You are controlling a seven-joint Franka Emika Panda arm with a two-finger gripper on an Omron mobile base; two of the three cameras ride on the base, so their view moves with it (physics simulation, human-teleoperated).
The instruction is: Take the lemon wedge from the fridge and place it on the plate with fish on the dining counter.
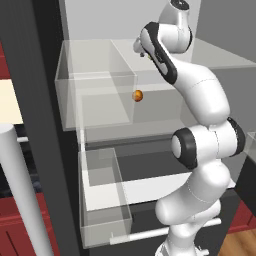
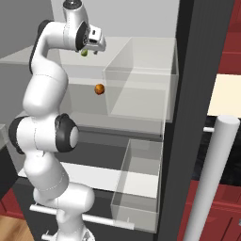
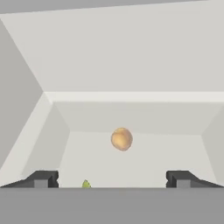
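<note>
The fridge [image 1: 42, 125] stands open, showing its white interior [image 3: 131, 57]. My arm reaches onto the upper shelf. My gripper [image 3: 111, 179] is open, its dark fingertips [image 3: 41, 178] wide apart with nothing between them. The lemon wedge [image 3: 86, 184], a tiny yellow-green point, lies on the shelf just inside the left fingertip. In the right base view the lemon wedge [image 2: 84, 53] peeks out below the hand [image 2: 93, 44]. A small round orange-brown ball [image 3: 121, 139] sits farther back on the shelf below. The plate, the fish and the dining counter are out of view.
A clear bin [image 1: 95, 95] flanks the shelf, with another clear bin [image 2: 141, 188] lower down. The long silver door handle [image 2: 212, 179] stands close on the right, and another handle [image 1: 20, 190] shows on the left. A drawer bar [image 1: 165, 231] crosses below the arm.
</note>
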